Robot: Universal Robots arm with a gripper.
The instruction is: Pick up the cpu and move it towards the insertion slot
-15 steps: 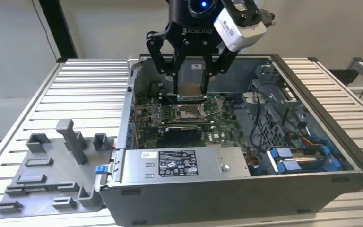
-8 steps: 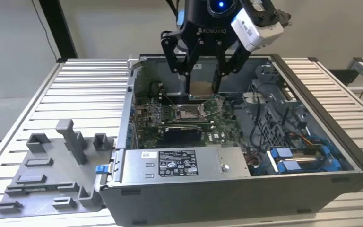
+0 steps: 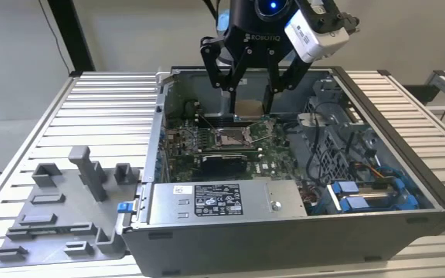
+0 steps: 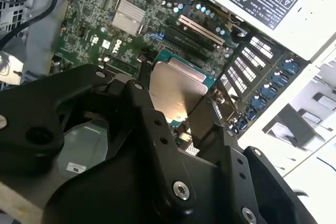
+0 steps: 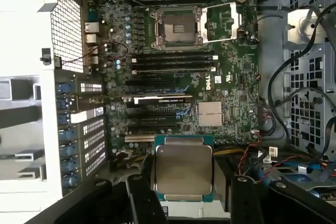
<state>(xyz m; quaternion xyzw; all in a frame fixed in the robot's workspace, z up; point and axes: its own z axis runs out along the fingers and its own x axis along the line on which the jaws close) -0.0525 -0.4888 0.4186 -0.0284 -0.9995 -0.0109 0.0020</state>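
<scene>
The cpu (image 3: 250, 106), a flat square chip with a pale metal top, hangs above the middle of the open computer case with my gripper (image 3: 249, 110) shut on its two opposite edges. In both wrist views the cpu (image 5: 184, 169) (image 4: 176, 90) sits between the black fingers (image 5: 140, 184) (image 4: 140, 100), held flat over the green board. The insertion slot (image 3: 234, 137) (image 5: 176, 27) is a square socket with a silver frame and dark centre, its lid (image 5: 223, 22) swung open beside it. The cpu is in the air a short way in front of the slot, touching nothing else.
The computer case (image 3: 431, 191) has upright walls around the board. A silver power supply (image 3: 215, 202) lies at its front, with blue drive bays (image 3: 373, 194) and cables at the exterior view's right. A grey plastic tray (image 3: 53, 226) with blocks lies on the slatted table at the left.
</scene>
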